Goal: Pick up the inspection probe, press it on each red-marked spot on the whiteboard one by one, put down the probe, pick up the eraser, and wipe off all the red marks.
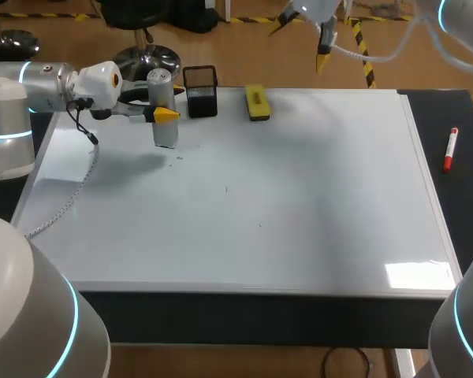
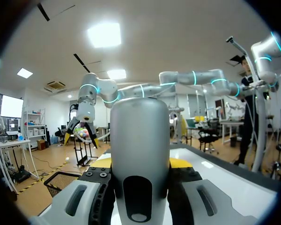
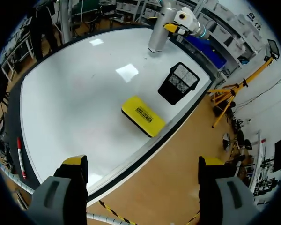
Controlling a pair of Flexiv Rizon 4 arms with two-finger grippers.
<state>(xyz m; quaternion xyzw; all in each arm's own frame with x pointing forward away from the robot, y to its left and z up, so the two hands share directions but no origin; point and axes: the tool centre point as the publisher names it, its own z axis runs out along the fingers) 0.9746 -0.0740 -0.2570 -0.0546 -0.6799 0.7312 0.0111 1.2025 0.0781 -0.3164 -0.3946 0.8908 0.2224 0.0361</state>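
Closest to the lens in the left wrist view, the inspection probe (image 2: 139, 136) is clamped upright between the left fingers (image 1: 165, 115), which are parted only as wide as its body. In the head view it's found at the upper left of the frame, tip on or just over the whiteboard (image 1: 299, 205); which one can't be told. So the pressing step is reckoned to be in hand. Only a few faint specks (image 1: 226, 189) can be made out, colour unclear, so the next spot needs locating first. At the top of the frame the right fingers (image 3: 68, 187) are spread wide with nothing held, and the eraser (image 1: 257, 102) is left lying at upper middle.
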